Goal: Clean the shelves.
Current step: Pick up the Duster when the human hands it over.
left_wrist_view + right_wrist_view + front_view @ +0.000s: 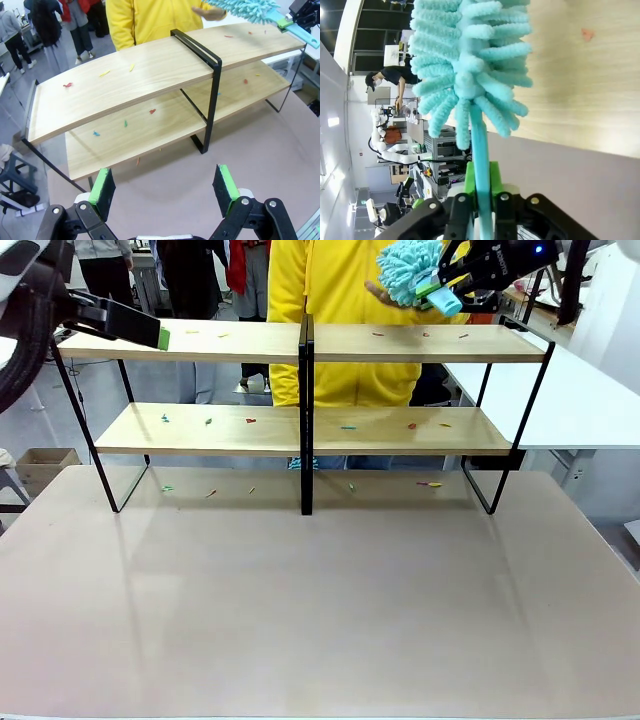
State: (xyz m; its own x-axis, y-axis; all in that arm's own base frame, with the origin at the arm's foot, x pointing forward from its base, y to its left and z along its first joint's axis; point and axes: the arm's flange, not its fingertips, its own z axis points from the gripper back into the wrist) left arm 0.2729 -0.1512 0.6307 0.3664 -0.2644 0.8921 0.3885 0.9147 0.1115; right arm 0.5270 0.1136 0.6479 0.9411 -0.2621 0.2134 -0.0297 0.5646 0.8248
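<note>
The right gripper [481,186] was clamped on a blue duster [470,65] above the shelves [400,343] on the table [320,620]. The left gripper [165,186] was spread wide, holding nothing. A person's hand [212,13] maybe touched the duster.

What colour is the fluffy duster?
The duster is pale turquoise, head and handle alike; it shows best in the right wrist view.

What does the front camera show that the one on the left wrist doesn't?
The front view offers the left tool from the side and scraps lying on the tabletop under the shelves. The left wrist view offers that tool's green pads close up, spread wide. Both share the two boards strewn with scraps, the teal duster over the top board's right half, and a person in yellow behind.
</note>
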